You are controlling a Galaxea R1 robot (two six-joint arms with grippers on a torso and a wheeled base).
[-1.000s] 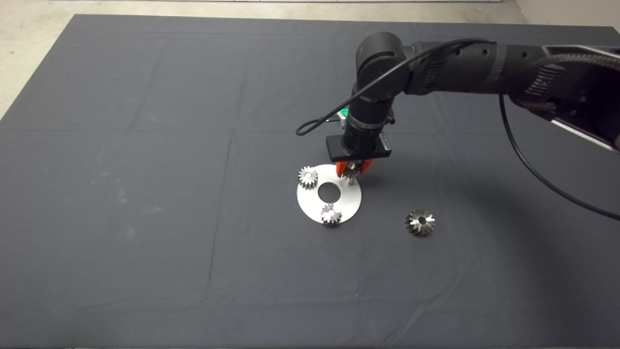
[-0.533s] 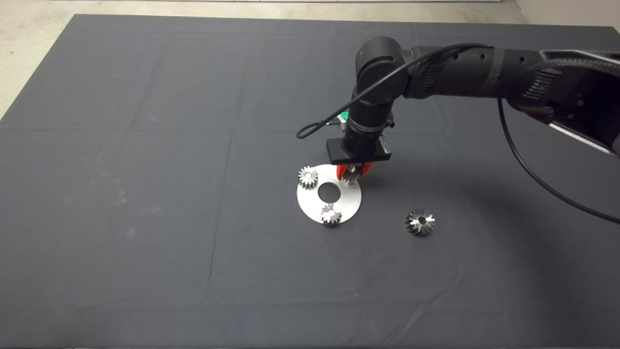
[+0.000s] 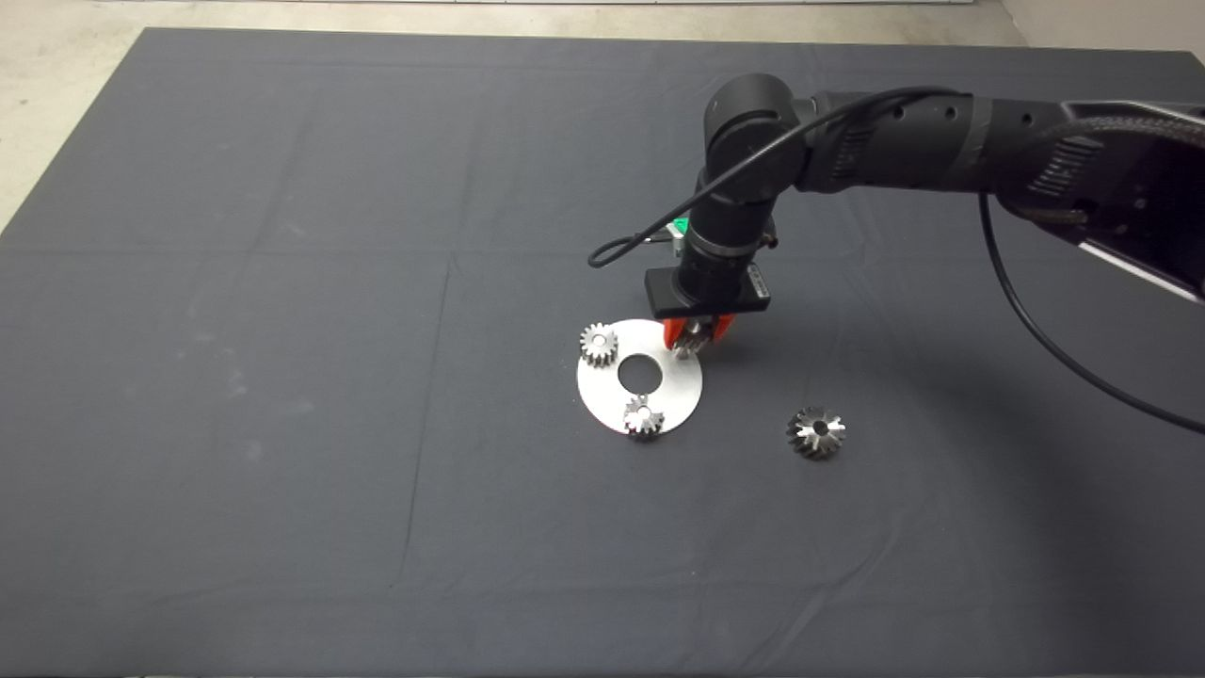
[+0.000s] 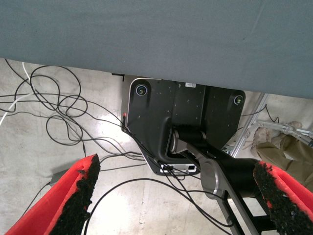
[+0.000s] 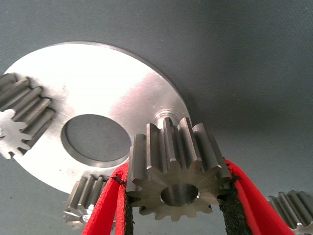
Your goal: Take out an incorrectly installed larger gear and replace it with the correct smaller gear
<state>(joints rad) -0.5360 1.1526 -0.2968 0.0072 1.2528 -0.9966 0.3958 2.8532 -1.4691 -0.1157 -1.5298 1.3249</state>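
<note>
Head view: the right arm comes in from the right and points down over the round silver plate (image 3: 678,388) on the dark mat (image 3: 282,282).
Right gripper (image 3: 694,331): closed on the smaller gear (image 5: 177,169), a pad pressed to each side of it, at the plate's edge.
Larger gear (image 3: 816,432): flat on the mat, clear of the plate.
Silver gears: one (image 3: 598,343) and another (image 3: 643,416) stand on the plate.
Left gripper (image 4: 173,196): spread wide and empty, facing floor cables (image 4: 54,107).
</note>
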